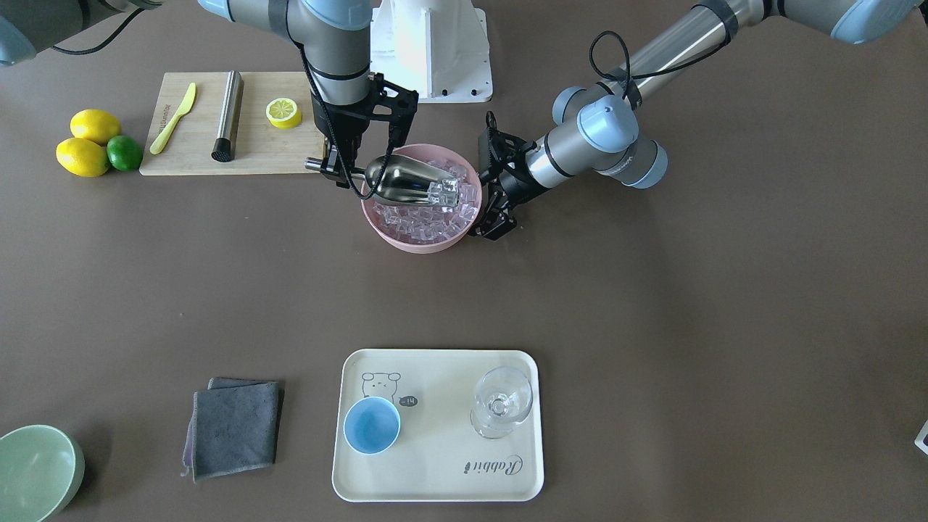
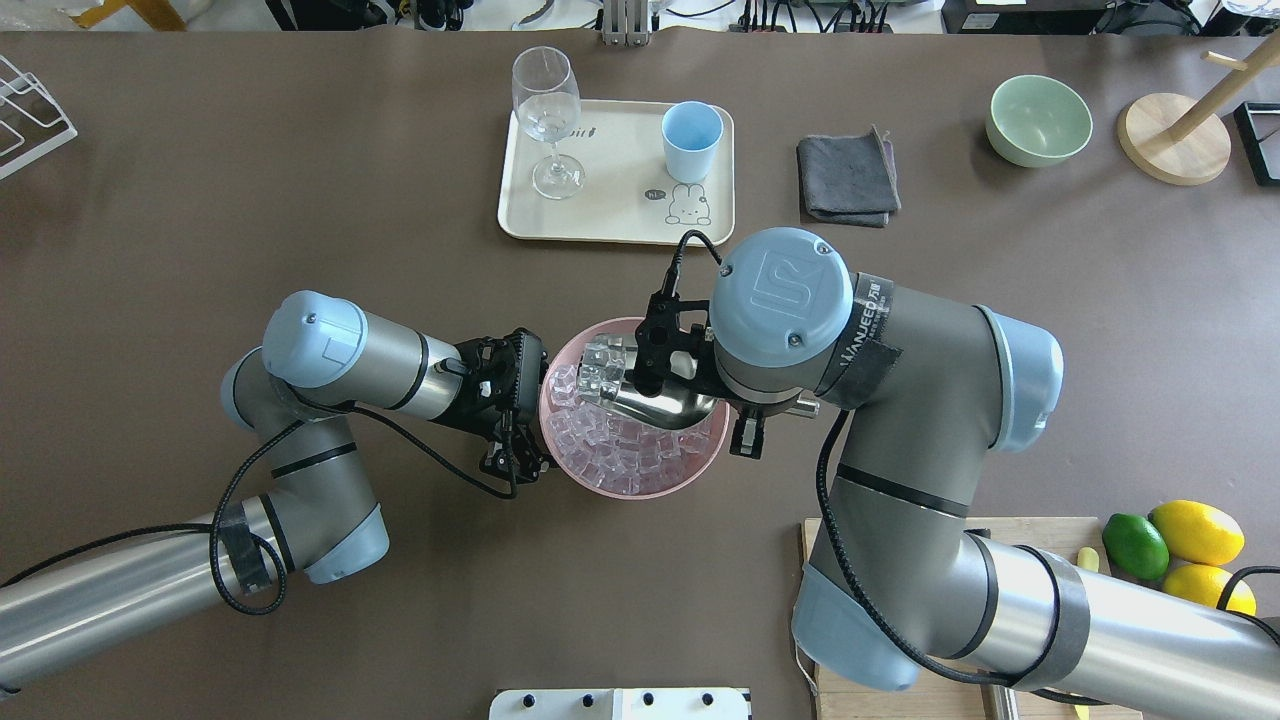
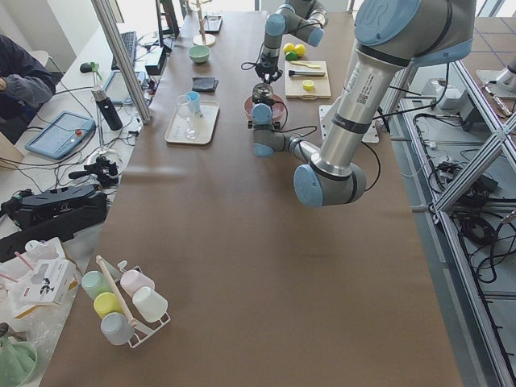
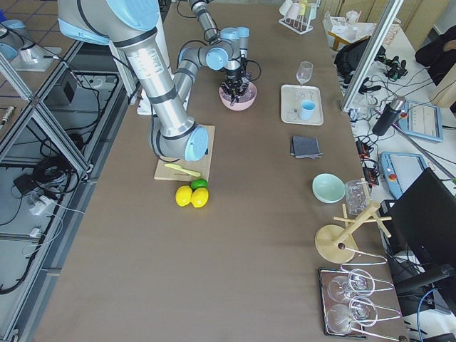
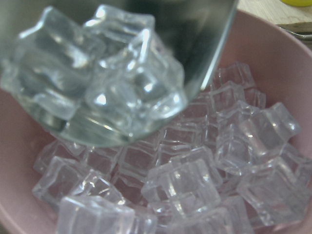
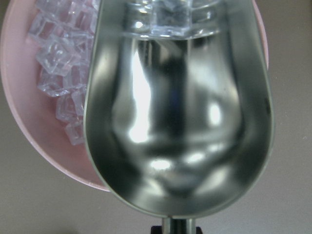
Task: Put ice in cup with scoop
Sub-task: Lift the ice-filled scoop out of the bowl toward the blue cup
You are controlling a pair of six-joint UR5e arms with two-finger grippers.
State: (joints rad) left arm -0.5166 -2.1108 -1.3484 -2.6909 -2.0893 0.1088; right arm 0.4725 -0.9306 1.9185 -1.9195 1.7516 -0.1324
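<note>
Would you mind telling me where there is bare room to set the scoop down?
Free: the wide strip of table between the pink bowl and the tray, and the tray's middle between the cup and the glass. Crowded: around the bowl and on the cutting board.

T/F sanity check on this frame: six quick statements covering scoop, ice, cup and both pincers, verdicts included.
1. The right pincer holds the scoop by its handle. True.
2. The scoop is empty. False: a few ice cubes sit at its front end.
3. The scoop is over the pink bowl. True.
4. The cup shares a tray with the stemmed glass. True.
5. The cup has ice in it. False: it is empty.
6. The left pincer is at the cup. False: it is at the pink bowl's rim, far from the tray.
</note>
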